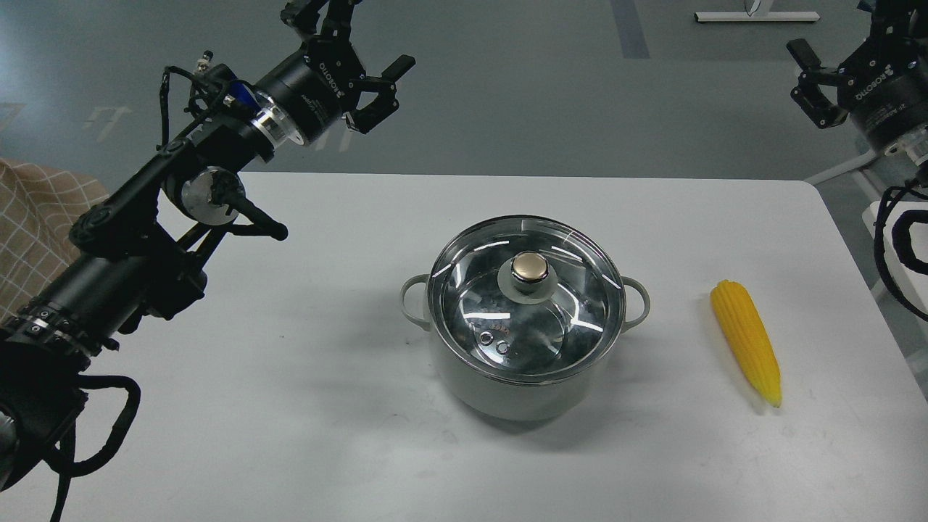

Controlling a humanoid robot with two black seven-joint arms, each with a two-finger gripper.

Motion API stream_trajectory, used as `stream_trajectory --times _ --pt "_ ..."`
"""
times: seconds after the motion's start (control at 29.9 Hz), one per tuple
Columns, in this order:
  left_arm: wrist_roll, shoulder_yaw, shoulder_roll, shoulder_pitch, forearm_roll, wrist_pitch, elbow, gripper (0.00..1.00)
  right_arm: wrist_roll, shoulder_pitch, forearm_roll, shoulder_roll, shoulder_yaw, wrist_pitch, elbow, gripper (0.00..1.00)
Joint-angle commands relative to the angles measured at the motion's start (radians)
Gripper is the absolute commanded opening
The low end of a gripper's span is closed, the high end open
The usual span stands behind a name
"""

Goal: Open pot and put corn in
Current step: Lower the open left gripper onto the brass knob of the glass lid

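Note:
The pale grey-green pot (507, 395) stands in the middle of the white table (290, 406), with the glass lid (471, 304) and its gold knob (529, 267) on it. The yellow corn (747, 341) lies on the table to the pot's right, pointed end toward me. My left gripper (359, 40) is open and empty, high above the table's far left edge, well away from the pot. My right gripper (837, 32) is open and empty at the top right, beyond the table's far right corner and partly cut off by the frame.
A checked beige cloth (29, 210) lies off the table's left side. A white stand base (754, 16) sits on the grey floor at the back right. The table's right edge runs close to the corn.

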Motion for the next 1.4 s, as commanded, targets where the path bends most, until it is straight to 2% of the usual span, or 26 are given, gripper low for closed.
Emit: stream_trajectory --times 0.0,0.17,0.3,0.43,0.57,0.67,0.8,1.0,1.2,1.37 --pt "-0.002 -0.002 0.025 -0.008 0.145 0.0 -0.085 0.97 0.0 -0.001 -0.002 -0.004 0.0 0.0 0.0 1.0" --pt "-0.005 0.0 0.04 -0.008 0.394 0.0 -0.204 0.97 0.0 -0.001 -0.002 -0.004 0.0 -0.002 0.0 1.0" --pt "-0.048 0.002 0.066 -0.01 0.732 0.002 -0.353 0.97 0.0 -0.005 -0.003 -0.004 0.0 -0.002 -0.002 1.0" --pt "-0.073 0.005 0.066 -0.008 0.963 0.002 -0.436 0.97 0.0 -0.014 -0.003 -0.004 0.0 -0.004 0.0 1.0" --pt "-0.145 0.084 0.08 -0.013 1.262 0.014 -0.52 0.97 0.0 -0.021 -0.003 -0.004 0.0 -0.004 0.0 1.0" --pt "-0.178 0.139 0.097 -0.011 1.4 0.039 -0.552 0.96 0.0 -0.026 -0.003 -0.004 0.0 -0.004 0.0 1.0" --pt "-0.201 0.251 0.097 -0.017 1.566 0.134 -0.554 0.95 0.0 -0.034 -0.002 -0.004 0.0 -0.004 0.002 1.0" --pt "-0.203 0.36 0.094 -0.019 1.662 0.24 -0.496 0.95 0.0 -0.04 -0.003 -0.004 0.0 -0.005 0.003 1.0" --pt "-0.208 0.396 0.086 -0.014 1.662 0.293 -0.428 0.92 0.0 -0.052 -0.003 -0.013 0.0 -0.005 0.014 1.0" --pt "-0.211 0.436 0.086 -0.013 1.662 0.318 -0.419 0.82 0.0 -0.063 -0.003 -0.013 0.003 -0.005 0.014 1.0"
